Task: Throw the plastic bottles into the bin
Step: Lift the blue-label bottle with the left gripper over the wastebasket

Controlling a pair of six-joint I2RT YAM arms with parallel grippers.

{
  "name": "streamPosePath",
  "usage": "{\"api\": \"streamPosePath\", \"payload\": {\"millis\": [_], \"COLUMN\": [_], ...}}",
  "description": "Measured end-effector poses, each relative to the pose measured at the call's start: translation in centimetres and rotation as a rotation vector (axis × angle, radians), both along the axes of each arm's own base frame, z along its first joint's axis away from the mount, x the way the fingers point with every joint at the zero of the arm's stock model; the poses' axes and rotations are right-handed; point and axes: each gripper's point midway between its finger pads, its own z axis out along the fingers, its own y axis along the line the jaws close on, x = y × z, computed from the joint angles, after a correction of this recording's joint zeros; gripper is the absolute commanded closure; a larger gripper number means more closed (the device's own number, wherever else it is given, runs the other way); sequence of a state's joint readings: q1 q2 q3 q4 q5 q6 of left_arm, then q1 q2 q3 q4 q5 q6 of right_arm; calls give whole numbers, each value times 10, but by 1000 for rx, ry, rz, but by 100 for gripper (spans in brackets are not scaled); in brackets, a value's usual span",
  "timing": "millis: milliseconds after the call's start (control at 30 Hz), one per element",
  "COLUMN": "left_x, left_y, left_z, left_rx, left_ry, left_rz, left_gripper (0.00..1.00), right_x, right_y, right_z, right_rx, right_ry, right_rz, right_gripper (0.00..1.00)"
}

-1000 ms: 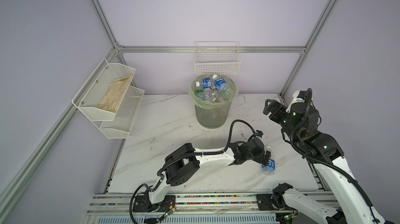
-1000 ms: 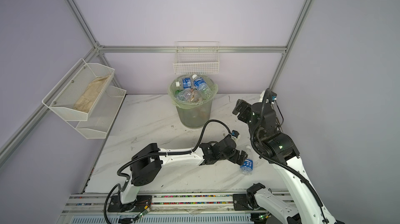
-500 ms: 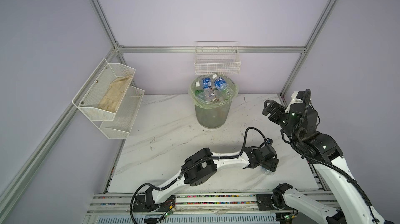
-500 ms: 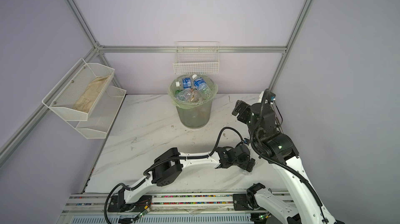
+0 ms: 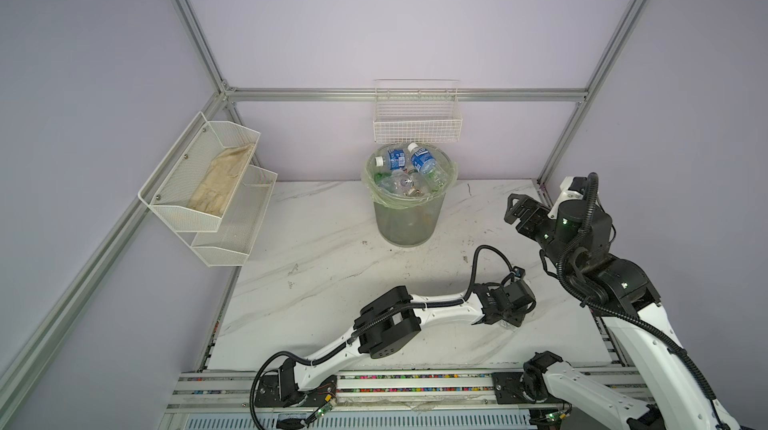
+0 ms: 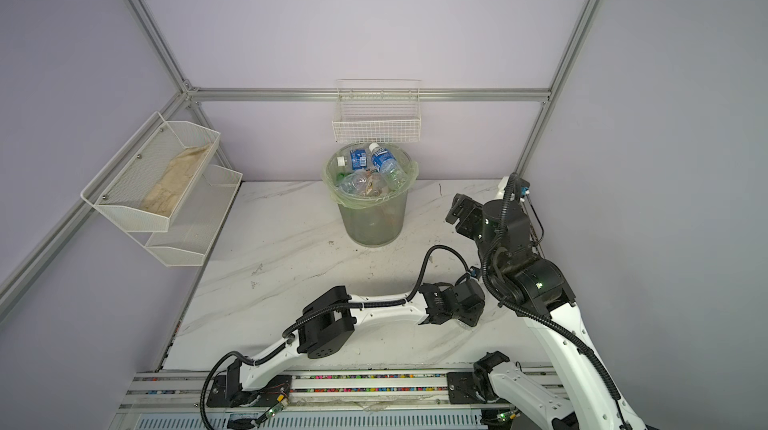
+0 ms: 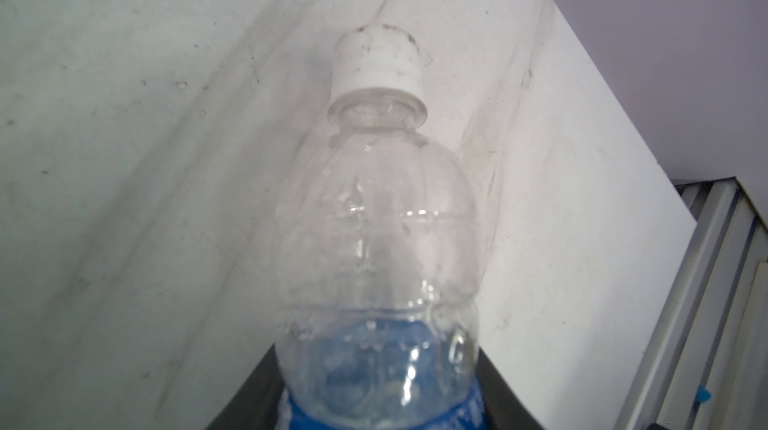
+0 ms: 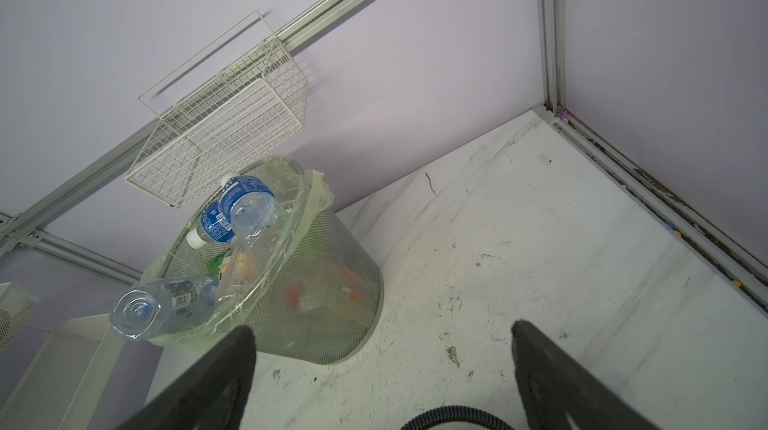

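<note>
- In both top views: bin (image 5: pixel 409 226) at the back of the desk (image 5: pixel 332 249), heaped with plastic bottles (image 5: pixel 420 162); left pincer (image 5: pixel 509 321) low at the front right.
- Left wrist: left pincer pinching a blue-labelled bottle (image 7: pixel 376 261), apparently the last one.
- Right wrist: right pincer (image 8: pixel 380 351) spread, empty, facing the bin.

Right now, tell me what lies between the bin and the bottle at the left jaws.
Only bare scuffed tabletop from bin to bottle, the left arm's black cable arching over it, in both top views.
</note>
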State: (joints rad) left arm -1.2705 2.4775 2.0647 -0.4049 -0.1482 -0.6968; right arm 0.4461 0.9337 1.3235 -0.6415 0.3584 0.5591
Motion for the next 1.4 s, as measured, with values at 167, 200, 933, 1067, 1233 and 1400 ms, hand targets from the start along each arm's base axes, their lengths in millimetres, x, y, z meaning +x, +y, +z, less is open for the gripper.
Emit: {"api": "streamPosePath", "payload": {"millis": [167,200,933,1067,1233,1400], "left_x": [6,7,76,87,97,93], "left_y": [6,8,144,178,229,269], "left_z": [3,4,212,270,339,394], "left_rx": [19,22,-177,-217,-253,-288], "left_ry": [-22,-25,-342,-456,-605,-739], "left_rz": [20,24,210,249,324,381], "left_gripper": [72,74,77,78,79,79], "right_x": [0,0,-9,-11,-15,-16], "right_y": [1,1,-4,-6,-7,-7], "right_z": [0,0,5,6,8,4], "right_rx": [-2,-3,-9,-9,-3,-5], "right_ry": [0,0,-22,-27,-38,-31], "right_rz": [5,6,4,5,5,7], "right_gripper": [3,2,3,3,3,3]}}
